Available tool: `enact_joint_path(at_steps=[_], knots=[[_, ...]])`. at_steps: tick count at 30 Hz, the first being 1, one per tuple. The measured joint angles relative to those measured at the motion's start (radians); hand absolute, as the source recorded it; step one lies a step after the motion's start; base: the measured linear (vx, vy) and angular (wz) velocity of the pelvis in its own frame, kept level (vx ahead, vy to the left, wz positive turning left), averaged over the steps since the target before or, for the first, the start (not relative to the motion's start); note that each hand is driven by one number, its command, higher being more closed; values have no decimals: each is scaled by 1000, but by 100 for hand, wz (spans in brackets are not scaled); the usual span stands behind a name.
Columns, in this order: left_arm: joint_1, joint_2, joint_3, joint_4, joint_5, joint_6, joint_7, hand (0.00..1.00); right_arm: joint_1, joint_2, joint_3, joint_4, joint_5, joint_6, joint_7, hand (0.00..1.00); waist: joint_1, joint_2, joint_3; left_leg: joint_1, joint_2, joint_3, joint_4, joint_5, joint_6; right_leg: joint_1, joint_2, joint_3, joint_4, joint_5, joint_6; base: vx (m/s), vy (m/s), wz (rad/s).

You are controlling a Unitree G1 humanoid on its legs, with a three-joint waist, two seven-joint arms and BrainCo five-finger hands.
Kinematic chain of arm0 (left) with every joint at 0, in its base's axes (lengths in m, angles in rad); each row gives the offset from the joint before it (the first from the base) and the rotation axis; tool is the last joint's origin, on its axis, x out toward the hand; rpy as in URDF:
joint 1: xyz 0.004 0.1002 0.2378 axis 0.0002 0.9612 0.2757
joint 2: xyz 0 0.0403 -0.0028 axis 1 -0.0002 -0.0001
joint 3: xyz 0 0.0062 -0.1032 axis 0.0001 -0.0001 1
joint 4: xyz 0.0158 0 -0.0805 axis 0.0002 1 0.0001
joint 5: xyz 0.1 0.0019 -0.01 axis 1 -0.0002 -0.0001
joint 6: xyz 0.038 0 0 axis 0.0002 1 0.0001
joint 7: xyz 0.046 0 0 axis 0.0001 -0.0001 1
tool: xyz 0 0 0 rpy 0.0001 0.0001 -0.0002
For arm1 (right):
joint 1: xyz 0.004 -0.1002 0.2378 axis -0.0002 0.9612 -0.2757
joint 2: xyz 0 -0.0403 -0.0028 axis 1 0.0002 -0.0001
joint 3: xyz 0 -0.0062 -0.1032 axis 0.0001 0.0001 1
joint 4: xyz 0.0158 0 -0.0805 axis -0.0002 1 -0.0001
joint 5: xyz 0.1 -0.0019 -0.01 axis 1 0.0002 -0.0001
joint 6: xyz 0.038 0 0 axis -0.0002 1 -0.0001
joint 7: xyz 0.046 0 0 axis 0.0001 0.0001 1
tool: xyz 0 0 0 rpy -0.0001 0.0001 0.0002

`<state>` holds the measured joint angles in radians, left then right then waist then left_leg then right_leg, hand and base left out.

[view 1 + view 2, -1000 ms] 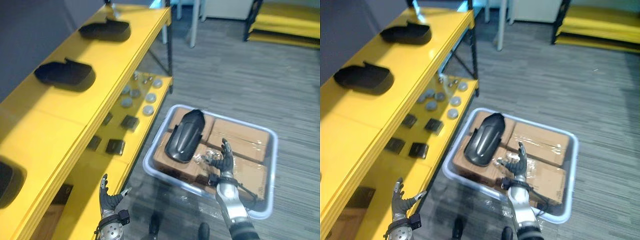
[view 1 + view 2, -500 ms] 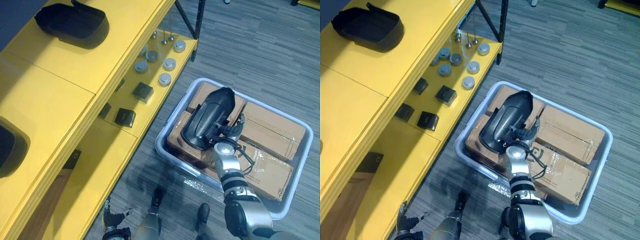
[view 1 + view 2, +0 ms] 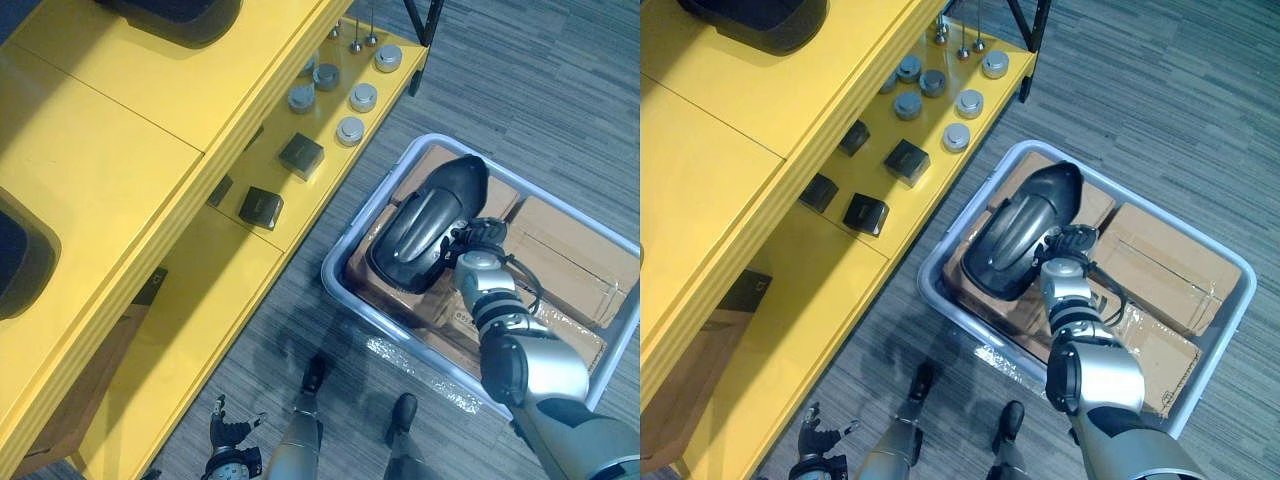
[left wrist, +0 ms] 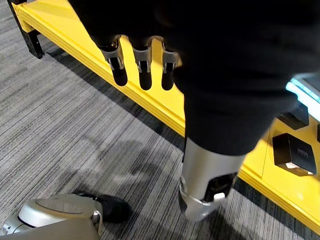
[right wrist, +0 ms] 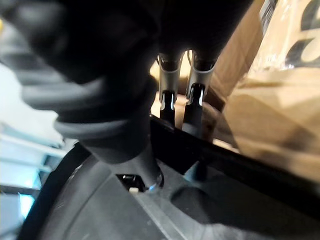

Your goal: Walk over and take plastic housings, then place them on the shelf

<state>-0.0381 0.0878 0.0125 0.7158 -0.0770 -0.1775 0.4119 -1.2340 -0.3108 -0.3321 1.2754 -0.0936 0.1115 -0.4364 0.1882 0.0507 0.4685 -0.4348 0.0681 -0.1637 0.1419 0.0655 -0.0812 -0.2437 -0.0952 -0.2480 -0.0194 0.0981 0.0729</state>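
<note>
Grey striped carpet (image 3: 540, 80); pale plastic bin (image 3: 340, 290) beside yellow shelf (image 3: 120, 150).
Black curved plastic housing (image 3: 425, 225) is laid in the bin, touched by right hand (image 3: 472, 238), grip unclear; left hand (image 4: 144, 65) held open outside.

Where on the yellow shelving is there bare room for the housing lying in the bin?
Top shelf: a wide bare stretch between the far black housing and the near black housing. Lower shelf: bare in front of the cardboard box at its near end, crowded farther along with black blocks and metal discs.
</note>
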Motion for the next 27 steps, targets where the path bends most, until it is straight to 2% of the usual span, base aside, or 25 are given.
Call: enact_joint_path(at_steps=[6, 10, 11, 14, 16, 17, 20, 23, 26, 27], knots=[[15, 3, -8, -82, -2, 17, -64, 0, -29, -48, -30, 94, -174, 78, 108, 100, 21, 2, 2, 49, 1, -22, -37, 22, -4, 46, 2, -28, -1, -11, -13, 21, -30, 13], [48, 9, -55, -222, -20, 23, -101, 0, -29, -137, -38, 108, -239, 93, 130, 100, 12, 2, 1, 77, -4, -47, -91, 59, -5, 65, -3, -60, -1, -19, -10, -5, -25, 23], [53, 9, -60, -235, -20, 23, -103, 0, -29, -143, -36, 108, -245, 93, 130, 100, 10, 3, 1, 79, -5, -49, -94, 60, -5, 67, -3, -62, -1, -19, -10, 3, -12, 12], [78, 6, -91, -359, -19, 23, -124, 0, -28, -197, 76, 76, -309, 91, 127, 100, -4, 3, 1, 91, -6, -49, -103, 68, -3, 72, -6, -62, 3, -19, -9, 1, -3, 0], [82, 5, -102, -471, -19, 21, -131, 0, -21, -206, 184, -21, -360, 70, 115, 100, -29, 5, -1, 101, -3, -35, -104, 69, -2, 72, -7, -48, 6, -19, -9, -5, -11, -16], [81, 4, -105, -503, -18, 20, -131, 0, -15, -206, 208, -54, -372, 63, 113, 100, -32, 5, -2, 106, -1, -28, -105, 69, -2, 71, -7, -40, 8, -19, -9, -7, -15, -24], [48, 3, -118, -667, -18, -6, -130, 0, 68, -205, 333, -267, -427, 13, 95, 100, -61, 14, -45, 118, 8, -3, -117, 69, -2, 65, -4, -16, 8, -18, -9, 5, -24, -20], [-27, 2, -130, -701, -22, -19, -126, 0, 134, -199, 357, -360, -433, -6, 77, 100, -73, 22, -78, 125, 16, 9, -127, 69, -2, 62, 0, -6, 8, -18, -10, 0, -25, -17], [-107, 2, -174, -704, -110, -33, -126, 0, 183, -170, 358, -419, -436, -6, 59, 100, -79, 22, -92, 141, 23, 29, -139, 71, -4, 59, 5, 16, 7, -14, -14, -6, -22, -21], [-141, 3, -200, -693, -185, -41, -131, 0, 202, -143, 367, -449, -455, -6, 49, 100, -95, 23, -101, 141, 25, 34, -141, 71, -5, 58, 7, 19, 4, -12, -15, -12, -5, -13]])
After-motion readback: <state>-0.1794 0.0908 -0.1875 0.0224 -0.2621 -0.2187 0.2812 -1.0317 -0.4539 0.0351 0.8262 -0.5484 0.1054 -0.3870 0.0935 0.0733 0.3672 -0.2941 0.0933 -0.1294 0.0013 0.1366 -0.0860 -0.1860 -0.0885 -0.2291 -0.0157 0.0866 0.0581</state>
